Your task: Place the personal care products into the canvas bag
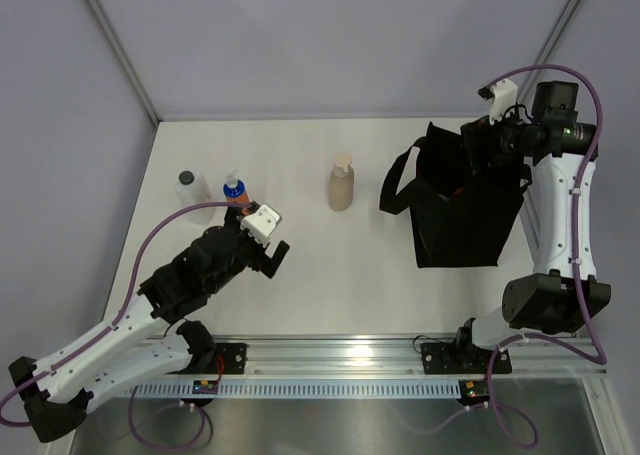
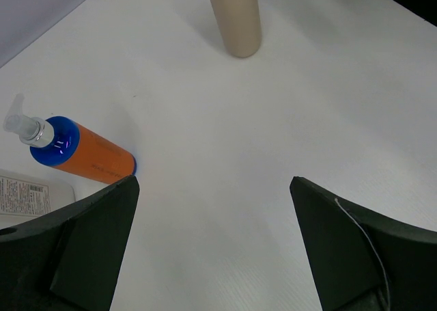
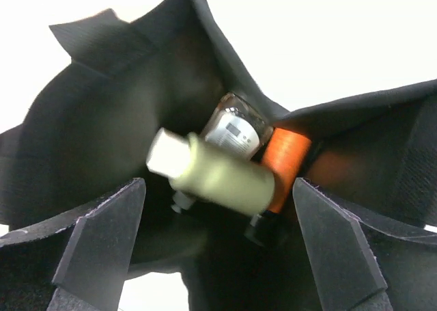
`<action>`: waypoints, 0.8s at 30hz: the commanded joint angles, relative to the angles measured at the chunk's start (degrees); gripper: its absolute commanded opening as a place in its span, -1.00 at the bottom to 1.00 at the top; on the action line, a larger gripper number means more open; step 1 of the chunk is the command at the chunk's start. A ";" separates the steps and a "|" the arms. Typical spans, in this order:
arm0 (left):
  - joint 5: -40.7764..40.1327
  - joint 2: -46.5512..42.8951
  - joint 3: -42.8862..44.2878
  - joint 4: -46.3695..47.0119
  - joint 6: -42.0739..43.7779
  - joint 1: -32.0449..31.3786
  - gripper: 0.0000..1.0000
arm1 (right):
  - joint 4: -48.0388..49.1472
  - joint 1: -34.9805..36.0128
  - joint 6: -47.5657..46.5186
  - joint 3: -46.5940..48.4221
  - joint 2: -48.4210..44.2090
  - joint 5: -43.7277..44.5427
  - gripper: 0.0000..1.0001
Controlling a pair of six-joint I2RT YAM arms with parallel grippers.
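Table (image 1: 330,275) carries three upright bottles: one clear bottle (image 1: 190,190) with a grey cap, one orange bottle (image 1: 235,189) with a blue cap just beside it, and one tan pump bottle (image 1: 341,183) further right. Inside the one black canvas bag (image 1: 465,220) lie three more: one olive-green bottle (image 3: 205,167), one amber bottle (image 3: 235,130) and a second orange bottle (image 3: 287,157). The left gripper (image 2: 214,181) is spread wide and empty near the orange bottle. The right gripper (image 3: 218,181) hangs over the bag mouth, fingers wide apart, gripping nothing.
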 commanded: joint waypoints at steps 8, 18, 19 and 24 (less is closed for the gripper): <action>3.46 -0.57 1.79 4.98 -5.33 0.01 0.98 | -0.66 -0.22 6.48 7.31 -5.11 -6.19 0.99; 1.55 3.99 7.06 6.57 -26.58 0.01 0.98 | 2.60 -0.22 8.78 3.28 -16.34 -17.16 0.99; 0.23 4.52 7.67 5.96 -31.57 0.01 0.98 | 3.64 -0.22 8.87 2.23 -17.67 -17.96 0.99; -6.81 12.15 15.65 -2.65 -44.17 0.01 0.98 | 4.97 -0.22 9.04 -5.15 -26.44 -24.89 0.99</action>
